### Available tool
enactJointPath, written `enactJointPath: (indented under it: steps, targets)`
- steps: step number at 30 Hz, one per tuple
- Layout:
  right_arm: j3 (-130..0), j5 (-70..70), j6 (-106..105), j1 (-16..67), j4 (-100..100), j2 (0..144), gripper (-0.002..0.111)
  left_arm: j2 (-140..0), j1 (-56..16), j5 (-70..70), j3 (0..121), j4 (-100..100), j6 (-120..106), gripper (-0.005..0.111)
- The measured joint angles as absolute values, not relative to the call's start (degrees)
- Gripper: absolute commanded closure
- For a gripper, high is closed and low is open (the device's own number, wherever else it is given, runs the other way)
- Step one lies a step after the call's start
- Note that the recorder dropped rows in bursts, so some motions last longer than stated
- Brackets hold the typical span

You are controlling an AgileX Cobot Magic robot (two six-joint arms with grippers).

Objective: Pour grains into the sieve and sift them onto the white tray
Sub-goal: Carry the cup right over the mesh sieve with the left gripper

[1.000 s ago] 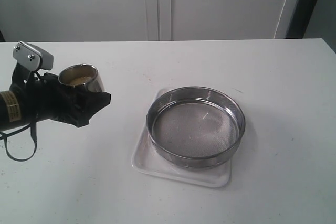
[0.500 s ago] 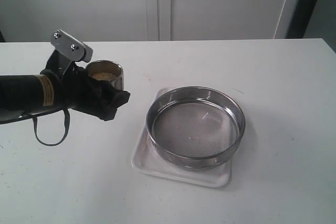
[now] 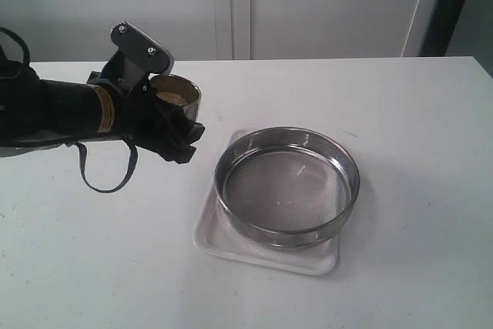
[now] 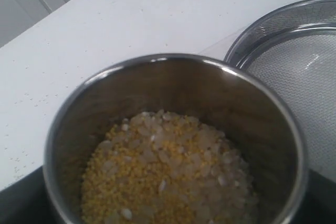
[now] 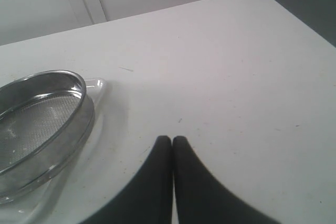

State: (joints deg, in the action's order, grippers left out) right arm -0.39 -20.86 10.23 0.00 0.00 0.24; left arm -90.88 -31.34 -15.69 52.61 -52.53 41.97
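My left gripper (image 3: 172, 122) is shut on a small steel cup (image 3: 179, 95) and holds it upright above the table, left of the sieve. The grains (image 4: 167, 174), yellow meal mixed with whitish rice, lie in the bottom of the cup (image 4: 262, 114). The sieve (image 3: 287, 186), a wide steel ring with grey mesh, sits on the white tray (image 3: 262, 254) and has nothing in it. Its rim (image 4: 294, 22) shows just beyond the cup. My right gripper (image 5: 172, 140) is shut on nothing, low over bare table beside the sieve (image 5: 39, 116) and tray (image 5: 98, 88).
The white table (image 3: 400, 105) stretches on all sides of the tray. Its far edge meets pale cabinet doors (image 3: 231, 5). A black cable loop (image 3: 104, 182) hangs below my left arm. The right arm is outside the exterior view.
My left arm has carried the cup up and to the right, closer to the sieve. The cup stays upright with the grains inside. The sieve and tray have not moved.
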Motion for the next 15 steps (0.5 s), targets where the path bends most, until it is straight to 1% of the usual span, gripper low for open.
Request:
enactJointPath:
  steps: [7, 15]
  targets:
    - [-0.39, -20.86, 10.23, 0.00, 0.00, 0.24, 0.108, -93.13, -31.97, -13.13, 54.86, -53.42, 41.97, 0.107]
    - [-0.39, -20.86, 10.23, 0.00, 0.00, 0.24, 0.108, -98.54, -36.11, -6.81, 62.26, -56.67, 41.25, 0.107]
